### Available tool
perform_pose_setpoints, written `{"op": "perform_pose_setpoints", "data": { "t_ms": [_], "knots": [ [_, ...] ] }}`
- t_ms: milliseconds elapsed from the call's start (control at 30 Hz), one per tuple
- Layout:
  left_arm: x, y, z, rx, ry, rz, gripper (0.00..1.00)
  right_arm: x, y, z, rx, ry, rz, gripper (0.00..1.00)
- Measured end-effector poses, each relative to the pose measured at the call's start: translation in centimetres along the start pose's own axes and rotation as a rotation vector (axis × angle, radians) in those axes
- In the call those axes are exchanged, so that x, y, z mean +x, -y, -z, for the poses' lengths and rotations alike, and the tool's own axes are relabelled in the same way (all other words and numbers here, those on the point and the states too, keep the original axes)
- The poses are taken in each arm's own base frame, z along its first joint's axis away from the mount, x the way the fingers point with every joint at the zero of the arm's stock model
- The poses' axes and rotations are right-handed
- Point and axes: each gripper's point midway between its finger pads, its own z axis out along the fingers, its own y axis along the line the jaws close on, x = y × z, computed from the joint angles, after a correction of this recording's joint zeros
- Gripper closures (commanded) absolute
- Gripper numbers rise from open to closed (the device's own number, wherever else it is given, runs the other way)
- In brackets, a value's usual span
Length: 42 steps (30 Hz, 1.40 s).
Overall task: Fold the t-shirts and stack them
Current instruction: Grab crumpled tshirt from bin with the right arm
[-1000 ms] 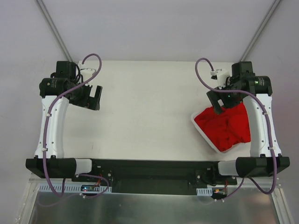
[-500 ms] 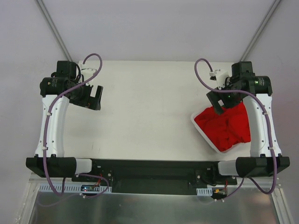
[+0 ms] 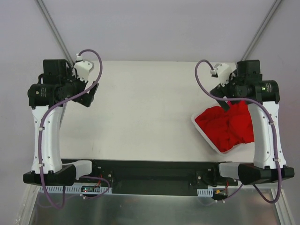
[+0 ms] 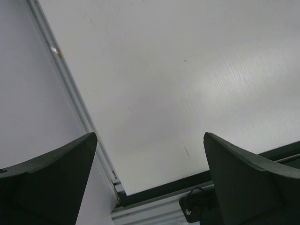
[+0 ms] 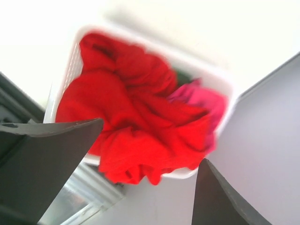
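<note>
Looking from the top, the red shirts (image 3: 227, 126) lie heaped in the basket (image 3: 202, 127) on the right, just near of the right gripper (image 3: 223, 96) and well apart from the left gripper (image 3: 89, 93), so the right arm is nearer. The left wrist view shows the left gripper (image 4: 147, 140) spread wide over the table (image 4: 187, 70), holding nothing. The right wrist view shows the right gripper (image 5: 152, 140) spread wide and empty. The shirts (image 5: 136, 122) are a lump right below it, with a pink one (image 5: 197, 101) at one side.

A big, flat white table top (image 3: 145, 108) filled the middle of the top view. A white plastic basket with little holes (image 3: 205, 136) sat on it at the right side. Thin grey metal poles (image 3: 50, 24) slanted across both upper corners.
</note>
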Motion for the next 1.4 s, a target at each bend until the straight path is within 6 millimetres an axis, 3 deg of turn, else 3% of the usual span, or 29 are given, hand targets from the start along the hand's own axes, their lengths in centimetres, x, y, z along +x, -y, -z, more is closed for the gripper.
{"op": "perform_pose_setpoints", "data": {
  "t_ms": [100,200,300,433,500,600,867,967,1033,1167,1233,1400],
  "knots": [
    [-2.1,0.4,0.1,0.043,0.066,-0.008,0.01,-3.6,1.9,1.3,0.048,0.092,-0.002,0.04],
    [-2.8,2.0,-0.3,0.117,0.083,-0.025,0.01,-6.2,4.0,0.8,0.091,0.123,-0.017,0.04],
    [-3.0,2.6,-0.4,0.148,0.088,-0.033,0.01,-7.1,4.7,-1.2,0.083,0.096,-0.021,0.04],
    [-2.8,2.7,-0.4,0.15,0.088,-0.033,0.01,-6.3,4.8,-2.6,0.081,0.034,-0.019,0.04],
    [-2.5,2.8,-0.5,0.153,0.081,-0.032,0.01,-5.3,5.0,-2.6,0.099,0.007,-0.028,0.04],
    [-2.0,3.1,-0.5,0.158,0.07,-0.032,0.01,-2.1,5.7,-1.7,0.146,-0.064,-0.059,0.04],
    [-1.4,3.3,-1.2,0.17,0.048,-0.027,0.01,9.9,5.4,1.8,0.234,-0.276,-0.263,0.03],
    [-1.8,3.2,-1.9,0.181,0.037,-0.031,0.01,12.9,4.6,2.2,0.212,-0.327,-0.359,0.03],
    [-2.3,3.2,-2.5,0.192,0.033,-0.04,0.01,13.3,3.8,2.0,0.178,-0.315,-0.392,0.02],
    [-3.2,3.5,-3.9,0.212,0.026,-0.061,0.01,11.6,1.1,1.2,0.082,-0.227,-0.367,0.01],
    [-3.2,3.5,-4.8,0.197,0.006,-0.078,0.01,10.5,-1.2,0.5,0.029,-0.187,-0.299,0.01],
    [-0.2,3.3,-7.6,0.147,-0.11,-0.098,0.01,8.7,-7.9,-1.3,-0.138,-0.128,-0.091,0.04]
  ]
}}
